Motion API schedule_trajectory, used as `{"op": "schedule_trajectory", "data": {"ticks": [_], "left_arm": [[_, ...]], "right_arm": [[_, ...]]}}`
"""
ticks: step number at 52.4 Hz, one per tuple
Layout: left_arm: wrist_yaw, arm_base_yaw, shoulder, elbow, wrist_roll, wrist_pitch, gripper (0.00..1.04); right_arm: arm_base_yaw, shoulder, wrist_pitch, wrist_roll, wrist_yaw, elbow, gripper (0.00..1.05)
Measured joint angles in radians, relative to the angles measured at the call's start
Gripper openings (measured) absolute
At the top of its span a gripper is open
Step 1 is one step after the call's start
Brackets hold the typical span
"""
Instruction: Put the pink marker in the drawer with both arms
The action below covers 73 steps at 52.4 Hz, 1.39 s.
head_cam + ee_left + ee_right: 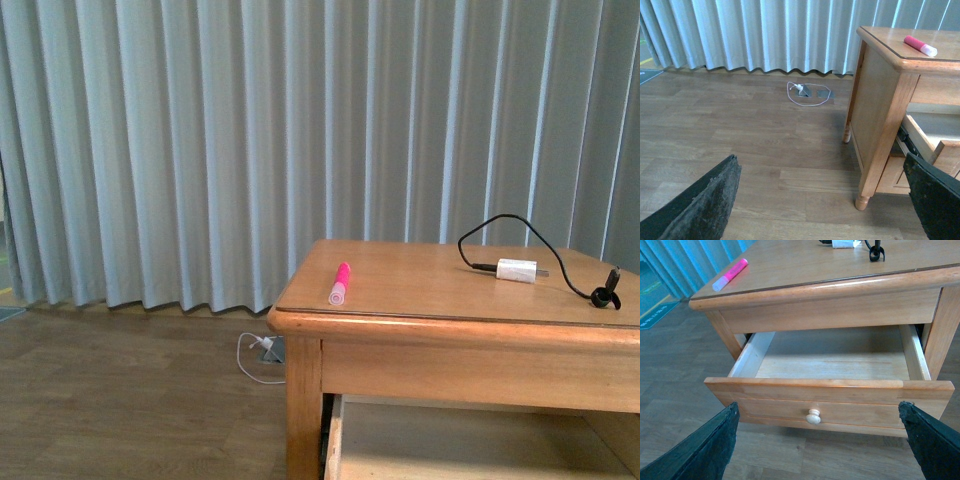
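Pink marker point(340, 283) lies on the table top point(425, 285) near its left edge; drawer point(840, 386) beneath stands pulled open; my left gripper point(820, 159) and right gripper point(817, 406) both have jaws wide apart.

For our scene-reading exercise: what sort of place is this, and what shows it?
Probably a room in a home, or a home-like test room: floor-length pleated grey curtains, a wood-plank floor, and a wooden side table with an open drawer and a white charger plug on top.
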<state>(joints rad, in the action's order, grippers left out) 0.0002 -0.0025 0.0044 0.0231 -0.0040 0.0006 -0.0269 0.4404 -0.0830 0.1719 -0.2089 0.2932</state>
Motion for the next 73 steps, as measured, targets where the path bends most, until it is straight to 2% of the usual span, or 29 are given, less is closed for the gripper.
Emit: {"op": "schedule_trajectory", "data": {"ticks": [17, 18, 21, 24, 36, 44, 56, 73], "left_arm": [[0.000, 0.000, 0.000, 0.000, 0.000, 0.000, 0.99], [-0.023, -0.007, 0.003, 0.000, -0.004, 0.001, 0.99], [-0.299, -0.113, 0.102, 0.010, -0.101, 0.042, 0.99], [-0.396, -0.184, 0.260, 0.047, -0.150, 0.093, 0.99], [-0.322, -0.241, 0.789, 0.326, -0.169, 0.351, 0.99], [-0.266, -0.299, 1.133, 0.566, -0.095, 0.459, 0.99], [-0.249, -0.386, 1.511, 0.932, -0.043, 0.411, 0.99], [-0.269, -0.423, 1.875, 1.367, -0.036, 0.254, 0.99]], "right_arm": [[0.000, 0.000, 0.000, 0.000, 0.000, 0.000, 0.96], [0.000, 0.000, 0.000, 0.000, 0.000, 0.000, 0.96], [0.000, 0.000, 0.000, 0.000, 0.000, 0.000, 0.96], [0.000, 0.000, 0.000, 0.000, 0.000, 0.000, 0.96], [0.000, 0.000, 0.000, 0.000, 0.001, 0.000, 0.96], [0.000, 0.000, 0.000, 0.000, 0.001, 0.000, 0.96], [0.000, 0.000, 0.000, 0.000, 0.001, 0.000, 0.96], [0.000, 0.000, 0.000, 0.000, 0.001, 0.000, 0.96]]}}
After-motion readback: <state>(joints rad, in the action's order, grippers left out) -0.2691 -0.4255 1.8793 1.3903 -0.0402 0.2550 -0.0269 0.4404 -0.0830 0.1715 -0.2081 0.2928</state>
